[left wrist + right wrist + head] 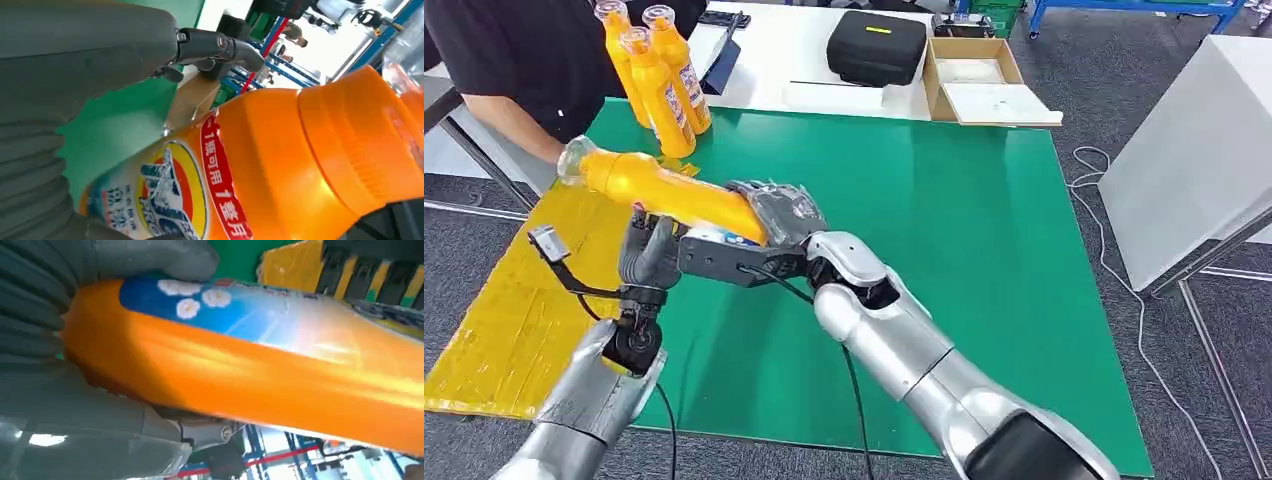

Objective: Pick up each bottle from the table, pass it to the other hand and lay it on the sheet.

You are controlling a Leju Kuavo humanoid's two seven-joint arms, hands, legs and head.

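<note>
A green table [984, 260] fills the middle of the scene, standing on grey carpet [1114, 120] where a pale cable [1114, 250] trails along the right. Beyond its far edge a white table [804, 50] carries a black case [876, 46], an open cardboard box [977, 82] and a dark flat item [722, 62], with blue frame legs [1124, 8] behind it at the far right. A white slab on grey metal legs [1204, 150] stands at the right, and a person in a black top [524, 60] is at the far left corner.
</note>
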